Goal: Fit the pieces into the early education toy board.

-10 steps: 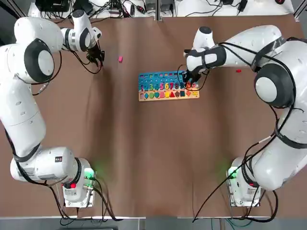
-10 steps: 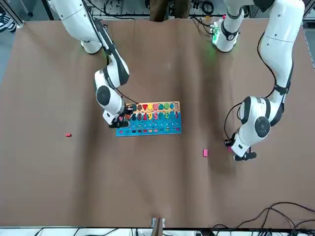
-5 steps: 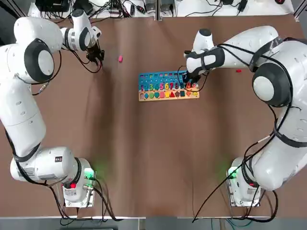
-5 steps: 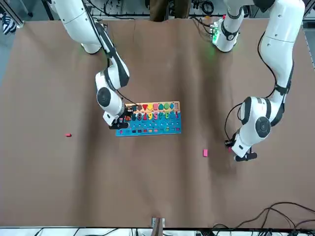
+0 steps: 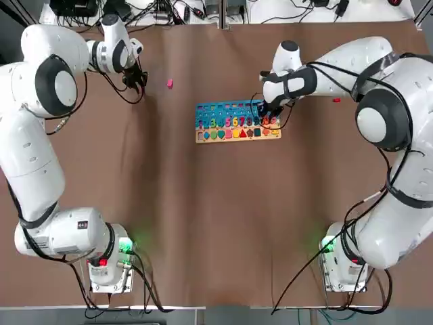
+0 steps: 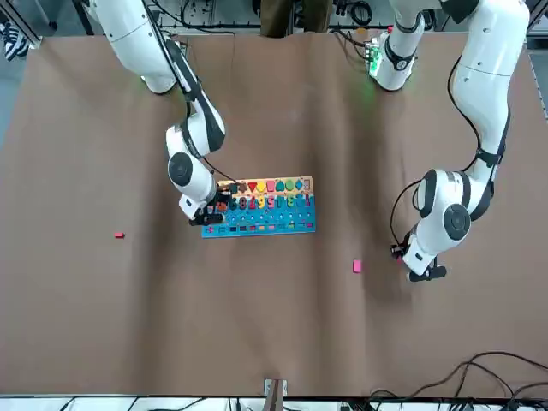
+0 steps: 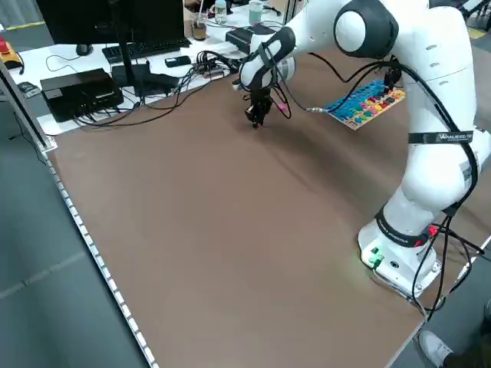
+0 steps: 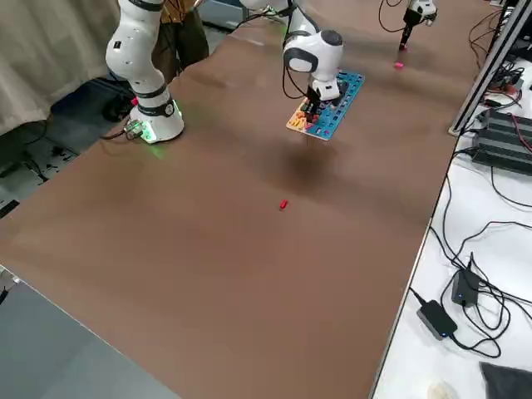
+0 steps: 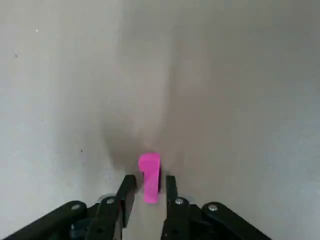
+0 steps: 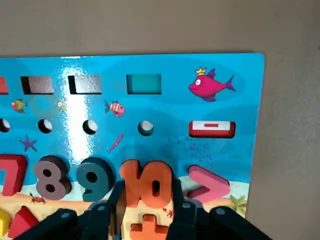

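Top view: toy board [image 5: 237, 122] flat at table centre, far half. Right gripper [image 5: 270, 116] down at board's right end. Left gripper [image 5: 135, 82] low over far left of table. Loose pink piece [image 5: 170, 83] just right of left gripper, apart from it. Red piece [image 5: 336, 100] alone on cloth, right of board.

Front view: right gripper [image 6: 208, 211] at board [image 6: 265, 217] end. Left gripper [image 6: 419, 267] close to cloth; pink piece [image 6: 357, 266] beside it, not touching. Red piece [image 6: 119, 235] well apart from board.

Left side view: left gripper [image 7: 255, 116] pointing down, near table edge; board [image 7: 364, 100] far behind.

Right side view: red piece [image 8: 283, 204] on bare cloth, nearer than board [image 8: 331, 106].

Left wrist view: fingers [image 9: 127, 192] narrowed around a second pink piece [image 9: 149, 177], lying on table; contact on both sides not certain.

Right wrist view: fingers [image 10: 116, 199] pressed onto orange "10" piece [image 10: 147, 184], seated in number row beside blue 9.
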Controlling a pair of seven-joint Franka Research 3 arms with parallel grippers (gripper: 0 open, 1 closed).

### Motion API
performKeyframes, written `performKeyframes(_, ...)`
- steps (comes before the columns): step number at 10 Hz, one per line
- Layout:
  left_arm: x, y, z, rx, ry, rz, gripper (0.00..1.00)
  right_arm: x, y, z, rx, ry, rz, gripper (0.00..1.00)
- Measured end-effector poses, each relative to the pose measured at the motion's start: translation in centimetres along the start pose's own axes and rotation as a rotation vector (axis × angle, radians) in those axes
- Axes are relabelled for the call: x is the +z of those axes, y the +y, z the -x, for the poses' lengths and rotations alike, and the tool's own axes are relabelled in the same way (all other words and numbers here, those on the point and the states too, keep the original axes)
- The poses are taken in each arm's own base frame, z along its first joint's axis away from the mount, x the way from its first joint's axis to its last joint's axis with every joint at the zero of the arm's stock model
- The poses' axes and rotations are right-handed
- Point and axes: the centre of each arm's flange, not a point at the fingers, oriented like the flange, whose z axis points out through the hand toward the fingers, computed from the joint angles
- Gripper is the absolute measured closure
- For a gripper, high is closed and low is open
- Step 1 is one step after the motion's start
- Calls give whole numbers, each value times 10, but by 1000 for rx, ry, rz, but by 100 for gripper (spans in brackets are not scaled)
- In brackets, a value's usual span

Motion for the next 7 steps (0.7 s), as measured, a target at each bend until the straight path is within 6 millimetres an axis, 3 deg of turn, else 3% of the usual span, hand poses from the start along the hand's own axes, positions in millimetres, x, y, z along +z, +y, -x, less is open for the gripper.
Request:
performKeyframes(2,1,0,0,-3,1,0,72,0,0,0,0,0,0,59)
performKeyframes(4,0,-1,-1,-12,2,0,85,0,0,0,0,0,0,59)
performKeyframes(7,-4,0,-2,-32,10,1,86,0,0,0,0,0,0,59)
